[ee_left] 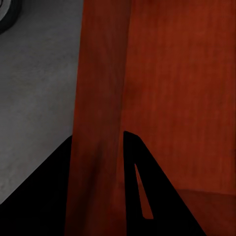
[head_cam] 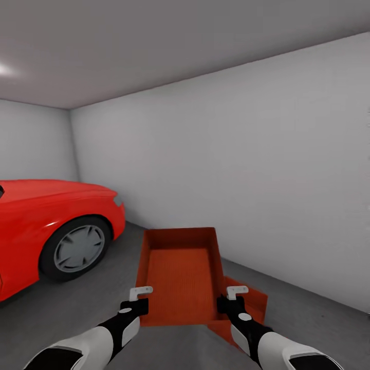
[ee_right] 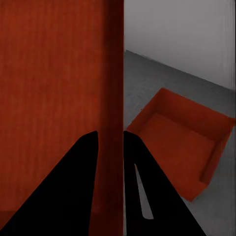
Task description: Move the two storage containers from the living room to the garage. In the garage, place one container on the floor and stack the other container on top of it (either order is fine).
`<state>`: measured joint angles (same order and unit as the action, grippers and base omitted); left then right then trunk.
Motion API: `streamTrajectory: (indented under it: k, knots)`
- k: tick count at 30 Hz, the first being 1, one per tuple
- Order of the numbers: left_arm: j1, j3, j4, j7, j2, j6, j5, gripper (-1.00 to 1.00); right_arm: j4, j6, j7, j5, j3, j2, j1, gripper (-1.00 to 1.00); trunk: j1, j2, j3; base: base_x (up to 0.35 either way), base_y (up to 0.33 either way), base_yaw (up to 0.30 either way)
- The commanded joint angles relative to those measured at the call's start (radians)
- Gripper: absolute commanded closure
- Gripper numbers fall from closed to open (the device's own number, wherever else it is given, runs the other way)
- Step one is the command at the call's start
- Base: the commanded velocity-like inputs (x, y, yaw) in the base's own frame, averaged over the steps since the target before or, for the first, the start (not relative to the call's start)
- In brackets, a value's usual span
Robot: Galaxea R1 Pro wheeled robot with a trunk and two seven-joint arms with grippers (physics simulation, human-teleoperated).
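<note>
I hold one orange-red storage container (head_cam: 180, 272) in the air in front of me, open side up. My left gripper (head_cam: 137, 298) is shut on its left wall (ee_left: 98, 123), and my right gripper (head_cam: 234, 297) is shut on its right wall (ee_right: 112, 98). The other storage container (head_cam: 249, 303) rests on the dark grey garage floor (head_cam: 313, 329), below and to the right of the held one, mostly hidden behind it. In the right wrist view this lower container (ee_right: 182, 142) lies open on the concrete.
A red car (head_cam: 46, 226) is parked at the left, its front wheel (head_cam: 77, 249) near the held container. A plain white wall (head_cam: 257, 164) runs along the right and back. Bare concrete lies between the car and the wall.
</note>
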<state>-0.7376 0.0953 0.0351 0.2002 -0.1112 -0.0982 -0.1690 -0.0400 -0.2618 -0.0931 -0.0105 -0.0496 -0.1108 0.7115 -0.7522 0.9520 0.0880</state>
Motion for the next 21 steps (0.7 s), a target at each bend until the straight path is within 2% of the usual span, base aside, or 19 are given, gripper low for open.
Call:
streamTrajectory:
  k: [1, 21]
  knots:
    - [0.000, -0.039, -0.003, 0.007, 0.011, -0.005, -0.017, 1.00, -0.003, -0.019, -0.004, -0.023, 0.071, -0.001, 0.002, 1.00, -0.001, 0.001, 0.002, 0.320, 0.072, -0.281]
    - [0.000, -0.039, -0.003, 0.007, 0.011, -0.005, -0.017, 1.00, -0.003, -0.019, -0.004, -0.023, 0.071, -0.001, 0.002, 1.00, -0.001, 0.001, 0.002, 0.320, 0.075, -0.281]
